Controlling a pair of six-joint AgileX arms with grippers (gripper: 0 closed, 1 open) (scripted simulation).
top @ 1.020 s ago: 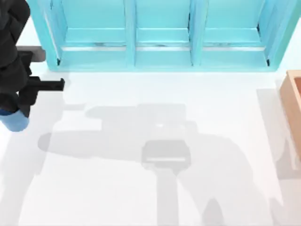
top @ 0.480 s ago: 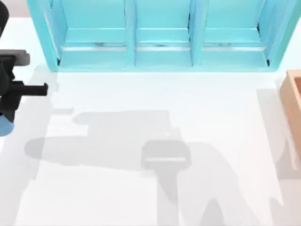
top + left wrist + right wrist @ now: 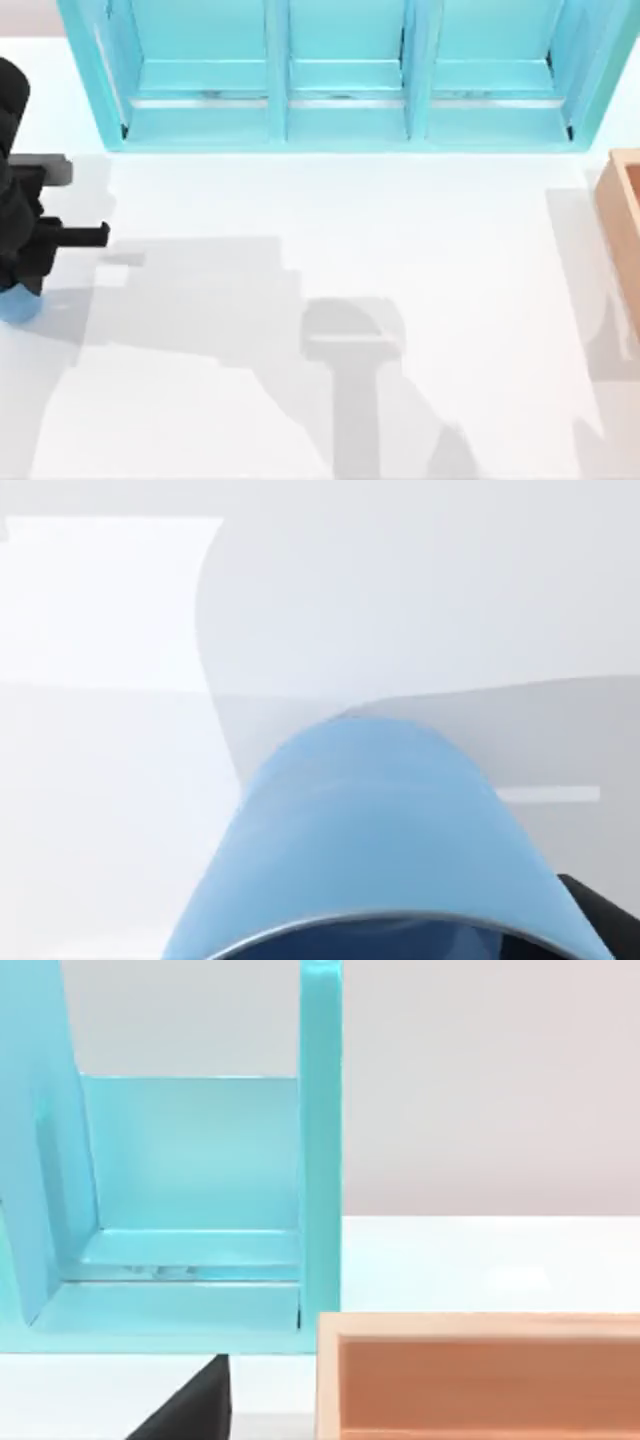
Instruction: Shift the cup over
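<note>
The cup [image 3: 18,305] sits at the far left edge of the white table [image 3: 330,240], mostly hidden beneath the left arm; a small blue arc of it pokes out below the dark body of the left gripper [image 3: 22,285]. From the left wrist view, the cup [image 3: 370,840] lies right under the camera, its tapered blue wall running away from the lens and its rim at the near edge of the picture. So its long axis runs in line with the gripper, and the gripper sits directly over it rather than off to one side.

Whether the left gripper's fingers are clenched on the cup or spread around it cannot be told. A dark corner shows beside the rim in the wrist view, but no pads are clearly in contact. It is also unclear whether the cup's base rests on the table or hangs just above it.

The left arm is plainly the nearer one — the cup is well apart from the right side of the table, where a wooden box [image 3: 622,215] stands at the edge. The right wrist view looks toward that box [image 3: 480,1375] and the blue shelf unit [image 3: 190,1200], which suggests the right arm is parked there.

The cup has already been shifted — toward the near left of the table.
</note>
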